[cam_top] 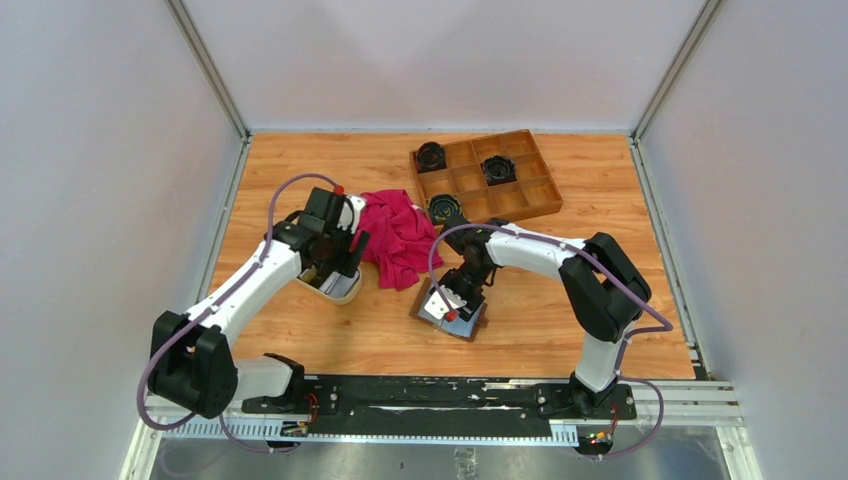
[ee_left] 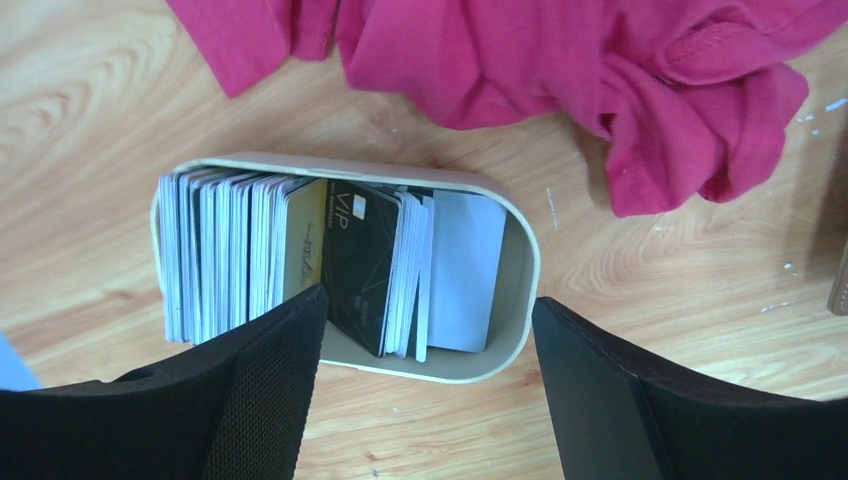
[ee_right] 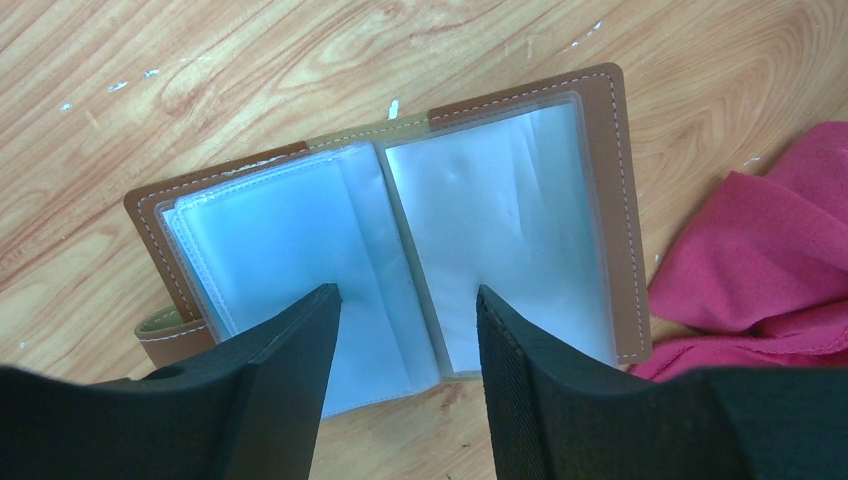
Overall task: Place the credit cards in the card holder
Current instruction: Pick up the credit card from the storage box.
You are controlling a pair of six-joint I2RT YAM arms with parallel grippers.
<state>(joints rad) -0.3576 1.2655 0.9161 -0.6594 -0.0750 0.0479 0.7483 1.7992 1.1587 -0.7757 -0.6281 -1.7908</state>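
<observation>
We saw the credit cards [ee_left: 250, 260] as mostly white and grey, with one black card carrying gold VIP lettering and an olive-gold one next to it. The dish [ee_left: 520, 290] was plain cream. The card holder [ee_right: 615, 200] was tan-brown leather with white stitching and cloudy pale-blue sleeves. The cloth [ee_left: 600, 80] was solid magenta, and the table [ee_left: 90, 90] had light orange wood grain.

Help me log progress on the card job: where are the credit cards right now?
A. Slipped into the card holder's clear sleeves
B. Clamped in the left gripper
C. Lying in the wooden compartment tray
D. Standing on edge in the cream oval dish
D: the credit cards stand packed on edge inside the cream oval dish, the left gripper is open beside them, and the open card holder shows only empty-looking sleeves.
</observation>
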